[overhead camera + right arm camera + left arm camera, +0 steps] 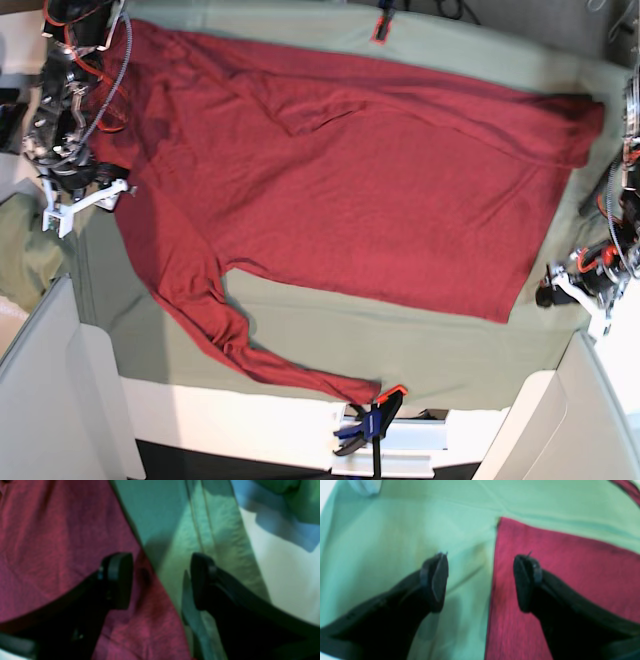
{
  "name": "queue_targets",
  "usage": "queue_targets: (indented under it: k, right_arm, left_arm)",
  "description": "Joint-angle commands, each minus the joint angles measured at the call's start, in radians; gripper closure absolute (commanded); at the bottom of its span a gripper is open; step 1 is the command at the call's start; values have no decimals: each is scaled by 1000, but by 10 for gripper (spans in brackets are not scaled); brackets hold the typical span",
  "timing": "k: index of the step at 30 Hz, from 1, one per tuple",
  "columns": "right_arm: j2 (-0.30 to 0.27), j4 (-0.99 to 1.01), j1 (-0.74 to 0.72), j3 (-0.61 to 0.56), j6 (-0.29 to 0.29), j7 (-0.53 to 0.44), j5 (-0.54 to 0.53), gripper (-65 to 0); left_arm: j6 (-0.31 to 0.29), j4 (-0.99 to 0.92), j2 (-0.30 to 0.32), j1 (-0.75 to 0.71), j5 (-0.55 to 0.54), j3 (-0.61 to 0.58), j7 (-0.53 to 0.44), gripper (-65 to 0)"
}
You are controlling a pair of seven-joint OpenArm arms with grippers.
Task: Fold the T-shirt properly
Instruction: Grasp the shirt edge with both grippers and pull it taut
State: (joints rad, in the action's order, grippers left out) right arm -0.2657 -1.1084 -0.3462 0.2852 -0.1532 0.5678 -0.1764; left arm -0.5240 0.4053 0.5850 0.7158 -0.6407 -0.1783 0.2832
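Across the middle of the base view, spread almost flat on the pale green table cloth [400,345], lies the T-shirt [350,170]: dark red, long-sleeved, unprinted. Body fills the centre and upper part of the frame; one sleeve trails down toward the lower centre, ending near a clamp [372,420] at the table edge; the other runs along the upper right to a cuff-like end. Shallow ripples cross the chest, none deep. Judgement: thin knit, light and limp, will drape and stretch rather than hold a crease, and should slide easily over the cloth below, so a pinch risks taking both layers. Best holds look like the hem corners and the shoulder seams, where edges are doubled and firmer; the loose lower sleeve wants folding in first. Left gripper [481,580], lower right of the base view, hovers with jaws well apart straddling a straight shirt edge, one finger over red fabric, the other over green; contact cannot be told from the blur. Right gripper [161,580], upper left of the base view, likewise spread wide over a slanting shirt edge, holding nothing. A bundled green cloth [25,250] sits off the table's left side; a second clamp [381,25] marks the top edge.
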Motion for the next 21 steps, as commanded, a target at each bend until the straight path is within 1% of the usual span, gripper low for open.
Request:
queue_targets:
  k: [1, 5, 9, 11, 15, 17, 19, 21]
  right_arm:
    - [-14, -15, -27, 3, -5, -19, -17, -364]
    - [-13, -15, -27, 3, -13, -17, -34, -364]
    - [-14, -15, -27, 3, -19, -2, -34, -364]
    - [-14, -15, -27, 3, -19, 2, -35, -364]
    - [-13, -15, -27, 3, -20, 2, -79, -364]
    - [-13, -15, -27, 3, -47, 2, -98, -364]
    - [-10, -15, -27, 3, -58, 3, -96, -364]
    - [-7, -15, -27, 3, -59, 2, -96, -364]
  left_arm:
    - [-3, -8, 2, 38, -13, 1, -26, -438]
    - [-3, -51, -44, 34, 11, 1, -26, -438]
    - [1, -76, -81, 23, 62, 1, -55, -438]
    - [10, -79, -92, 18, 67, 1, -55, -438]
    - [15, -79, -111, 18, 89, 1, -55, -434]
    - [15, -78, -117, 18, 88, 1, -55, -434]
    - [3, -79, -120, 18, 88, 1, -54, -434]
    - [-30, -78, -120, 18, 85, 1, -53, -434]
